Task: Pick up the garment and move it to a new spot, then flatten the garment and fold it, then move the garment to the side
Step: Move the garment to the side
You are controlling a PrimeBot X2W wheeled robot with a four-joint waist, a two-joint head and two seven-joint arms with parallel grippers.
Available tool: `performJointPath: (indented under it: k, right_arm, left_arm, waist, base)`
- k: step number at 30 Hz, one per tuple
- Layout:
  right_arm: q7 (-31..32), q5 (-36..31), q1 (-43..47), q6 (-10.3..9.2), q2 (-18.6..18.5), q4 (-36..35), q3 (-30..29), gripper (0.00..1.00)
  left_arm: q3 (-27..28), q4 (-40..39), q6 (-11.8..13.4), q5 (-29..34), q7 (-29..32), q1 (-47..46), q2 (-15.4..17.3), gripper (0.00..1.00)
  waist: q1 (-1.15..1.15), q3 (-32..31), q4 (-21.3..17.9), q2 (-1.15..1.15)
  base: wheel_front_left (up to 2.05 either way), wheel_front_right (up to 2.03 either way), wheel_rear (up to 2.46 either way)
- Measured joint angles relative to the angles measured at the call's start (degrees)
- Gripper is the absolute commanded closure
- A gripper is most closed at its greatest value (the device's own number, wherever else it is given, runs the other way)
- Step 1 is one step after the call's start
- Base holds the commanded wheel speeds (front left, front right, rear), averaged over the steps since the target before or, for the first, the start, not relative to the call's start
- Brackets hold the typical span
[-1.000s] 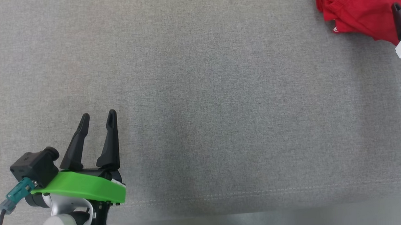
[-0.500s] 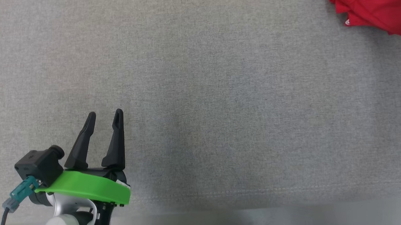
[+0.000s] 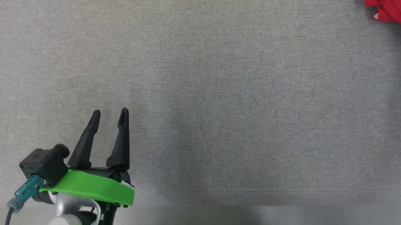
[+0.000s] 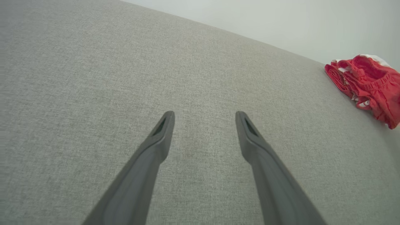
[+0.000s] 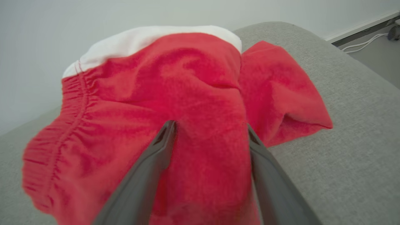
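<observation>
Grey cloth surface spans the frame; at lower left the left gripper hovers open and empty. At upper right the red garment lies bunched, with the right gripper open astride a fold. A shallow pinch could slip off. Since a second ago the camera has swung, pushing the garment cornerwards.

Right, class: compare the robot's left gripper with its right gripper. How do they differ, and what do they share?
The left gripper is over the bare grey surface, apart from the red garment; the right gripper is right at the garment. Nothing lies between the left gripper's fingers; red fabric bulges between the right gripper's fingers. Both stand wide open.
</observation>
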Motion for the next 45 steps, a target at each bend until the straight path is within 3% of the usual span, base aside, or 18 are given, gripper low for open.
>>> performJointPath:
  k: [11,17,28,34,45]
  right_arm:
    - [-2.94,-0.24,-0.04,0.0,2.02,6.13,-1.49,0.0]
    - [-5.68,-0.48,-0.65,0.25,3.42,5.44,0.3,0.0]
    - [-9.45,-3.57,-1.09,0.87,2.38,2.97,2.48,0.0]
    - [-9.44,-3.92,-1.09,2.26,3.24,0.94,4.0,0.0]
    - [-7.09,-1.6,-0.93,1.58,1.52,4.44,0.07,0.0]
  left_arm:
    - [-0.19,0.18,0.0,0.33,0.44,0.01,-0.03,0.0]
    - [0.46,0.42,0.01,0.29,0.03,0.02,-0.46,0.0]
    - [1.56,2.1,0.02,-0.2,-0.93,0.05,-1.11,0.0]
    - [1.27,1.87,0.02,-0.21,-0.83,0.24,-1.11,0.0]
    - [-2.4,0.86,-0.09,-0.2,0.01,0.05,-1.78,0.0]
  waist:
    - [0.0,-0.15,2.53,0.0]
    - [0.0,-0.92,1.97,0.0]
    - [0.0,-3.95,-0.38,0.0]
    - [0.0,-5.42,-1.76,0.0]
    - [0.0,-4.12,0.86,0.0]
  base:
    - [0.0,0.0,0.0]
    - [0.0,0.0,0.0]
    - [0.0,0.0,0.0]
    - [0.0,0.0,0.0]
    - [0.0,0.0,0.0]
